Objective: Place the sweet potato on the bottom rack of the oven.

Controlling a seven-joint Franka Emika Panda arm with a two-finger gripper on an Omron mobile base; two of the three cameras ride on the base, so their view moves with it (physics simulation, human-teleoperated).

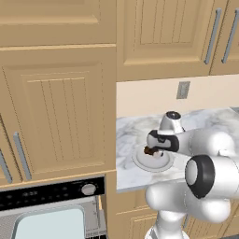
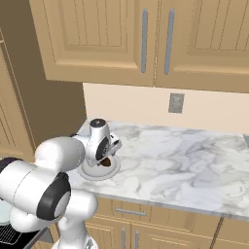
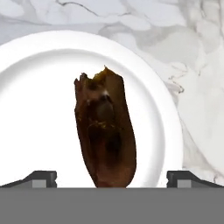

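The sweet potato [image 3: 106, 131] lies on the plate [image 3: 39, 109], a dark reddish-brown lump with a ragged far end, and in my hand view it runs lengthwise straight out from the gripper [image 3: 111, 178]. The two finger tips [image 3: 41, 178] sit wide apart, one on each side of its near end, with bare plate between each tip and the potato, so I read the gripper as spread and gripping nothing. From the left base view I see the gripper [image 1: 150, 150] right over the potato [image 1: 149, 150], which peeks out as a small dark spot at the hand's lower edge, above the round plate [image 1: 151, 163]. The right base view shows the same: the hand is tilted down at the plate [image 2: 98, 171], with the potato [image 2: 104, 163] just beneath it.

The plate rests on the marbled countertop [image 2: 185, 160], near its end beside the tall wooden cabinet [image 1: 56, 116]. Beyond the gripper, on the back wall, is a grey outlet [image 2: 176, 102], and upper cabinets [image 2: 146, 39] with long metal handles hang over the counter.

The oven [image 1: 51, 205] sits well off to the side of the gripper and lower, below the tall cabinet. I can see its black control strip, a round silver knob [image 1: 88, 189] and a pale blue tray on its rack.
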